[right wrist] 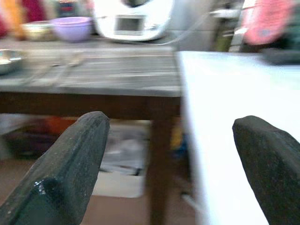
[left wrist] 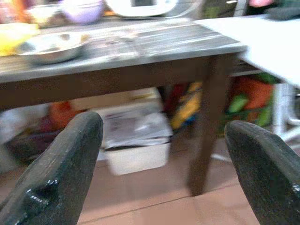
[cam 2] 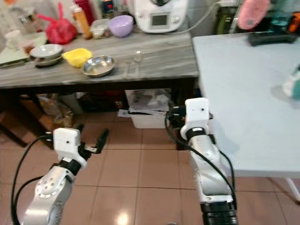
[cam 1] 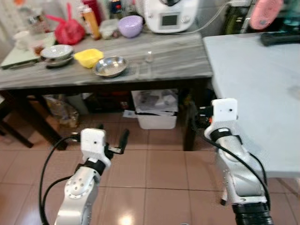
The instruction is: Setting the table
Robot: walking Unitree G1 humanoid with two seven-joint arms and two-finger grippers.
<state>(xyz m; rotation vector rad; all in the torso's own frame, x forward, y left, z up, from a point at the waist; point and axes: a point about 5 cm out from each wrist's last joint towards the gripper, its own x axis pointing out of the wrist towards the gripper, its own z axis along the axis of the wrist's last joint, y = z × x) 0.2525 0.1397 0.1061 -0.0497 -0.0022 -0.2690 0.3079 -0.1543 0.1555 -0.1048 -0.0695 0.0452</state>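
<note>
Grey-veined stone is carrying the dishes on the long surface (cam 1: 178, 61) ahead, with the steel bowl (cam 1: 110, 66) sitting near its front edge beside the yellow bowl (cam 1: 88, 57) — light, stiff and slippery, so best pinched across its thin rim. Both the left gripper (left wrist: 159, 168) and right gripper (right wrist: 171, 164) are held level a little above table height — fingers spread wide, holding nothing.

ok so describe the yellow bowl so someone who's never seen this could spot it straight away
Start at the long grey wooden table that stands against the white table. Toward its left end sits a row of dishes: stacked grey bowls, then the yellow bowl, then a shiny steel bowl. It is the middle one, and the only bright yellow, squarish dish there.
</note>
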